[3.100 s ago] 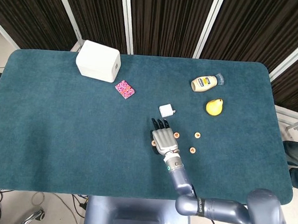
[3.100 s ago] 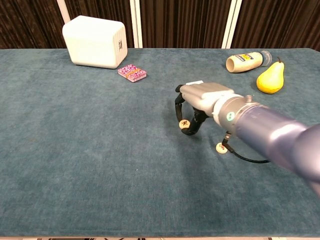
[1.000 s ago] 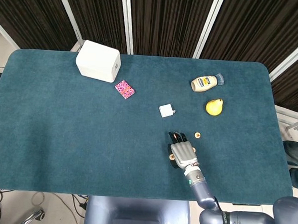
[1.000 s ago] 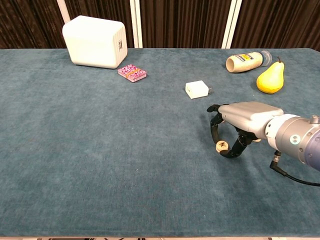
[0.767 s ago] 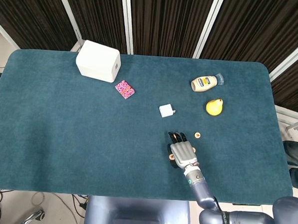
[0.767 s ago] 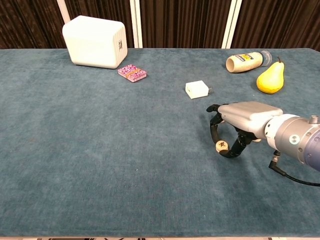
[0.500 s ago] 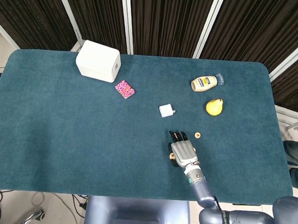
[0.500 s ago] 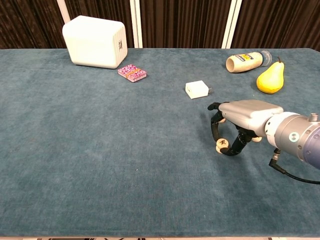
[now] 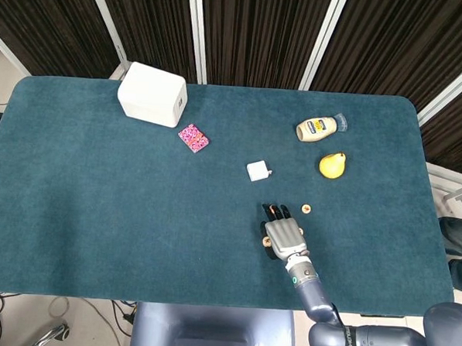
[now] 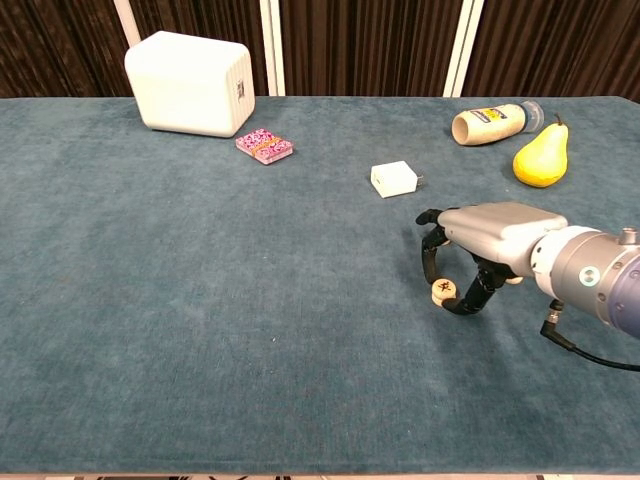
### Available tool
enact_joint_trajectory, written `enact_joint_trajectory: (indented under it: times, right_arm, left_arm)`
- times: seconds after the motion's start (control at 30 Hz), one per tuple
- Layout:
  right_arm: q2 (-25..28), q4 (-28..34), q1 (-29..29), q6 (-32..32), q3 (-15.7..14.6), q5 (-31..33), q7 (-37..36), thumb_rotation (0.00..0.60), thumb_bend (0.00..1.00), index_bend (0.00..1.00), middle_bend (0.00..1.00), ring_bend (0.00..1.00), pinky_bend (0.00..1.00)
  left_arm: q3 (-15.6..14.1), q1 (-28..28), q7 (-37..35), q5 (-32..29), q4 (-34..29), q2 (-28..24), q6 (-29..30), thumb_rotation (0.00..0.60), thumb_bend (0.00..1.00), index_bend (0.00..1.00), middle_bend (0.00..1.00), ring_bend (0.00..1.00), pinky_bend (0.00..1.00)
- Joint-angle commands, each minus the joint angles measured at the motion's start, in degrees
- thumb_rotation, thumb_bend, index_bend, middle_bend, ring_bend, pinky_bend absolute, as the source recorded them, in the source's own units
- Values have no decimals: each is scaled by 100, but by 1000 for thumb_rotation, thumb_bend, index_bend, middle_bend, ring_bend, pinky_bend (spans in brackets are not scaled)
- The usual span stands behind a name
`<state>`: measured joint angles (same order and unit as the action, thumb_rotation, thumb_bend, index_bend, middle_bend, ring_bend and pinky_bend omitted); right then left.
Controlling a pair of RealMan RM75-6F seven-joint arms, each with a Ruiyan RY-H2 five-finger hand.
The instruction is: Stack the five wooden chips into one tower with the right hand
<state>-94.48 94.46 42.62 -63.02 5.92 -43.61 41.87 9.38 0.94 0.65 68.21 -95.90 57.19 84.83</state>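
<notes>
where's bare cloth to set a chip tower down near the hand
Bare blue cloth lies left of the right hand, below the pink patterned packet. It is crowded right: loose wooden chip, yellow pear, small white cube.

Our right hand [image 10: 480,245] hangs low over the table, palm down, with the grey metal back of the hand facing up. Our black fingers [image 10: 431,252] curl downward, and between a finger and the thumb we pinch a small round wooden chip [image 10: 443,292]. Our silver forearm [image 9: 312,290] reaches in from the near right edge. In the head view the hand [image 9: 284,233] points away from us.
</notes>
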Motion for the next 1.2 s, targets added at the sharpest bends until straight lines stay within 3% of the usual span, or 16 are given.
enact_joint_trajectory:
  times: [0.03, 0.3, 0.67, 0.83, 1.2]
  right_arm:
    - [0, 2, -2, -8, 0, -7, -6, 600, 393, 458, 0, 0, 0]
    - [111, 156, -15, -85, 34, -73, -31, 600, 393, 433, 0, 0, 0]
    - [1142, 1087, -57, -383, 97, 51, 248, 600, 393, 354, 0, 0, 0]
    - [1284, 811, -85, -284, 42, 65, 145, 600, 393, 308, 0, 0, 0]
    - [997, -43, -223, -69, -38, -142, -394, 600, 393, 309, 0, 0, 0]
  left_arm:
    - [1, 1, 1, 1, 1, -1, 1, 600, 94, 0, 0, 0, 63]
    - [3, -3, 2, -2, 0, -1, 7, 600, 94, 0, 0, 0, 63]
    - [-7, 1, 28, 16, -12, 9, 8, 600, 94, 0, 0, 0, 64]
    - [-24, -7, 60, 47, -40, 15, 33, 600, 94, 0, 0, 0, 64]
    - [-20, 7, 105, 9, -40, 22, 5, 600, 94, 0, 0, 0, 64]
